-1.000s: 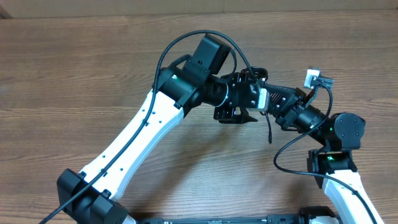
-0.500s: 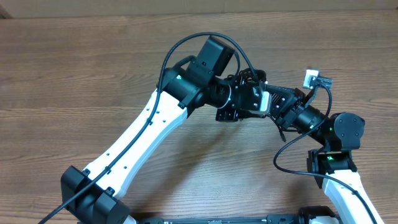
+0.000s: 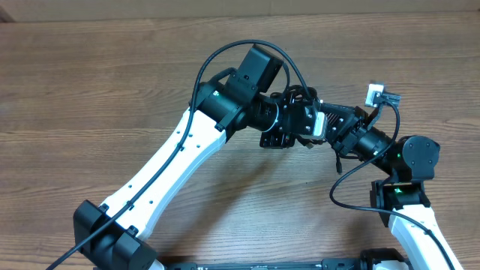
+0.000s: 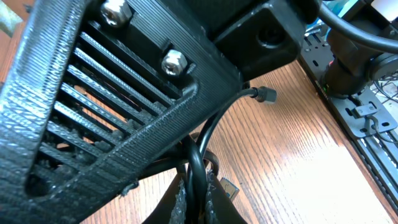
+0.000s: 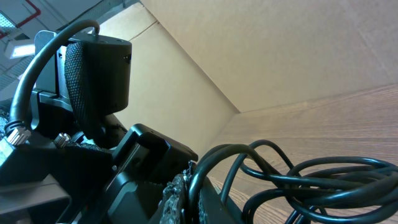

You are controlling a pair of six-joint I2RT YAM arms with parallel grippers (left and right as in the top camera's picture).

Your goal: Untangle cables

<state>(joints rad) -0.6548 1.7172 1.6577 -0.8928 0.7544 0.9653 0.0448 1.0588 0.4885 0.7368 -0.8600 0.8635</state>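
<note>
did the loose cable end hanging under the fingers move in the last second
Yes. The dangling cable end shifted right across the table, closer to the right arm's base, which stayed put.

Left hand (image 4: 193,208) and right hand (image 5: 185,198) meet tip to tip, both clenched

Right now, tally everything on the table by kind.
Arms: 2, left and right
Cable bundle: 1
Total: 3
</note>
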